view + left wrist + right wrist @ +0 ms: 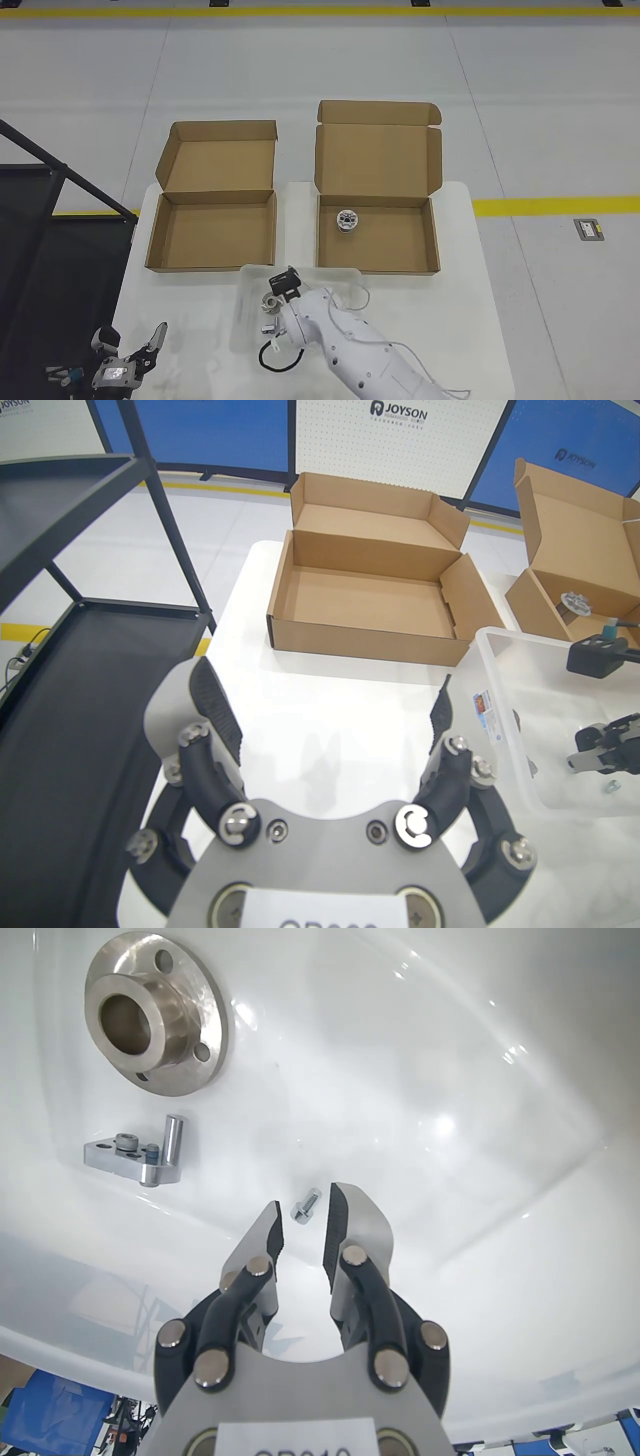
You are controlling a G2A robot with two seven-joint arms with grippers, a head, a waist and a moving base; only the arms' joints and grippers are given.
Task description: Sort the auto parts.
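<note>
While our right gripper [306,1198] hangs inside the clear plastic bin [425,1078] at the near edge of the white table [470,300], its jaws stand partly spread. A small silver bolt [304,1207] lies on the bin floor between the two pads, and neither pad visibly presses on it. On the same floor we see a round metal flange hub [155,1013] and, beside it, a flat aluminium bracket [135,1158] with an upright pin. Both lie well apart from the bolt.

Our left gripper [322,680] hovers over the table's near left corner, its jaws spread wide and holding nothing.

Two open cardboard boxes sit side by side on the far half of the table. We see bare cardboard in the left box [210,235], while the right box [395,245] holds one round toothed metal part [346,219] near its far left corner. A black shelf rack [75,700] stands left of the table.
</note>
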